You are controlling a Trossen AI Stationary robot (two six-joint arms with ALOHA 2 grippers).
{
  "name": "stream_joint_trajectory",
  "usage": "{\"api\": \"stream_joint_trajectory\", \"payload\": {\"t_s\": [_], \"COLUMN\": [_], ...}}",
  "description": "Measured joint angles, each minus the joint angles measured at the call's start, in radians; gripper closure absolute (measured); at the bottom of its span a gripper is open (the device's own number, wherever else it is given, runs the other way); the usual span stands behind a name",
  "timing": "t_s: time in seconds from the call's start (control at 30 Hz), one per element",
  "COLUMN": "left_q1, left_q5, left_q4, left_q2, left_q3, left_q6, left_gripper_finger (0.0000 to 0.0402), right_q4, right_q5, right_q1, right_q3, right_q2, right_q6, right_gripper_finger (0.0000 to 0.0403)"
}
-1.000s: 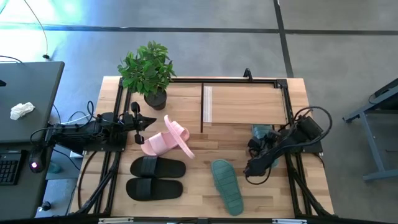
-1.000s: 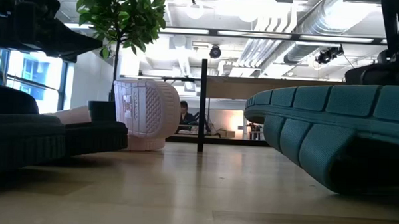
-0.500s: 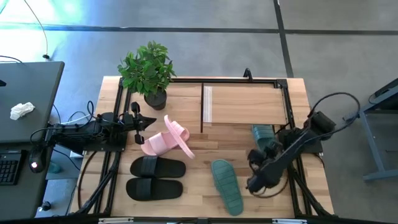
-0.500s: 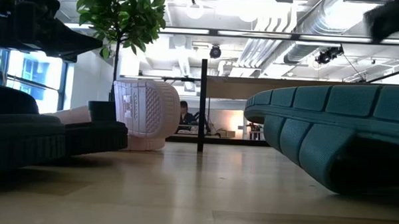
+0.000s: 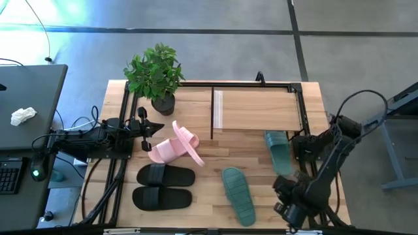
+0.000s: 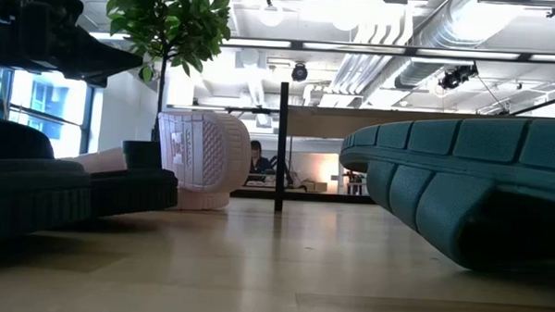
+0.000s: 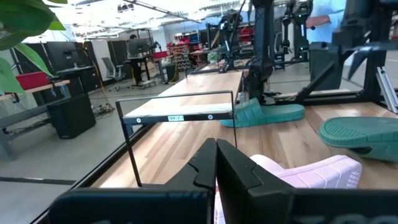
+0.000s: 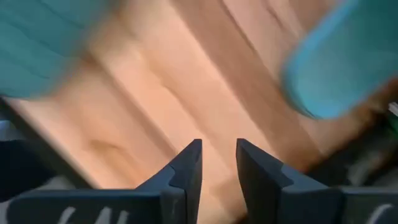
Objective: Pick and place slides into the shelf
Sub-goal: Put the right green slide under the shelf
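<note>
Two dark green slides lie on the table: one sole-up (image 5: pixel 238 194), one (image 5: pixel 279 151) in front of the shelf (image 5: pixel 258 109). The sole-up one fills the right of the low view (image 6: pixel 461 190). The black pair (image 5: pixel 163 175) (image 5: pixel 162 198) lies flat, strap up. One pink slide (image 5: pixel 186 142) leans on edge against the other (image 5: pixel 163 153). My right gripper (image 5: pixel 282 196) (image 8: pixel 217 158) hovers, narrowly open, near the table's near right corner, to the right of the sole-up green slide. My left gripper (image 5: pixel 145 127) (image 7: pixel 216 155) waits shut, just left of the pink slides.
A potted plant (image 5: pixel 155 72) stands at the far left of the table, beside the shelf. The shelf's thin black leg (image 6: pixel 281 147) shows in the low view. Bare wood lies between the black slides and the sole-up green slide. A desk (image 5: pixel 26 111) stands off the table's left.
My right arm has swung from beside the shelf toward the table's near edge, uncovering the green slide in front of the shelf. The slides have stayed where they were.
</note>
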Motion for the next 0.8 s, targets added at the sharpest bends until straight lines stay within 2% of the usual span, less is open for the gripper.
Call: {"api": "stream_joint_trajectory", "payload": {"t_s": [0.13, 0.3, 0.4, 0.67, 0.8], "left_q1": [0.000, 0.000, 0.000, 0.000, 0.000], "left_q5": [0.000, 0.000, 0.000, 0.000, 0.000], "left_q4": [0.000, 0.000, 0.000, -0.001, -0.001], "left_q2": [0.000, 0.000, 0.000, 0.000, 0.000], "left_q3": [0.000, 0.000, 0.000, 0.000, 0.000], "left_q6": [0.000, 0.000, 0.000, 0.000, 0.000], "left_gripper_finger": [0.0401, 0.0401, 0.0401, 0.0401, 0.0401], "right_q4": [0.039, 0.253, 0.334, 0.339, 0.311], "right_q5": [0.014, -0.041, -0.022, -0.006, 0.013], "right_q1": [0.029, 0.021, 0.007, -0.043, -0.064], "right_q3": [-0.096, -0.279, -0.362, -0.434, -0.455], "right_q2": [0.008, 0.009, 0.010, 0.010, 0.010], "right_q6": [0.070, 0.075, 0.075, 0.051, 0.091], "right_gripper_finger": [0.0320, 0.0320, 0.0321, 0.0321, 0.0321]}}
